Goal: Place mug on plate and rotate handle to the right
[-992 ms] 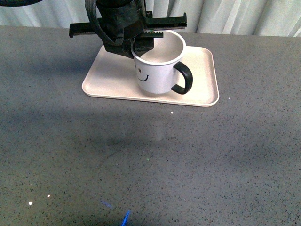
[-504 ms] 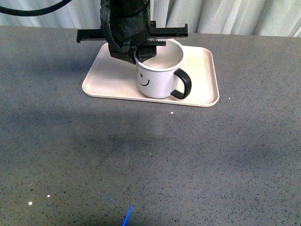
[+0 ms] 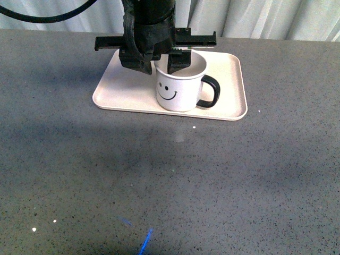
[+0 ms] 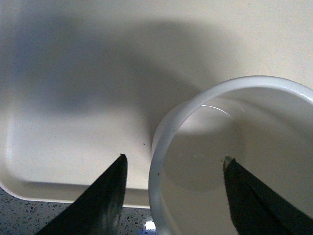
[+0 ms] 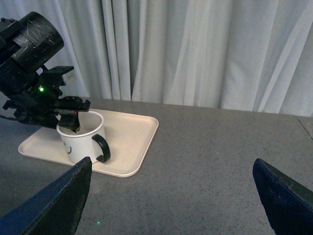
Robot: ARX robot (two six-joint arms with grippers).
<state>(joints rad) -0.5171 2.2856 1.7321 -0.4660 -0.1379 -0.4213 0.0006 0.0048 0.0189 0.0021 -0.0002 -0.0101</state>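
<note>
While the mug (image 3: 178, 93) is standing upright on the plate (image 3: 228, 79) with its handle (image 3: 211, 91) pointing right, the left gripper (image 3: 159, 66) is straddling the mug's rim, jaws parted and gripping nothing; the right gripper (image 5: 171, 196) is hanging wide open, empty, well apart.

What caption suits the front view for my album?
Left arm's open fingers straddle the rim of the mug on the plate, handle pointing right.

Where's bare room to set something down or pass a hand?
Free: the plate's left part, between its left rim and the mug; a narrower strip right of the handle; the table in front of the plate. Crowded: the mug's rim, where the left tool straddles the wall.
</note>
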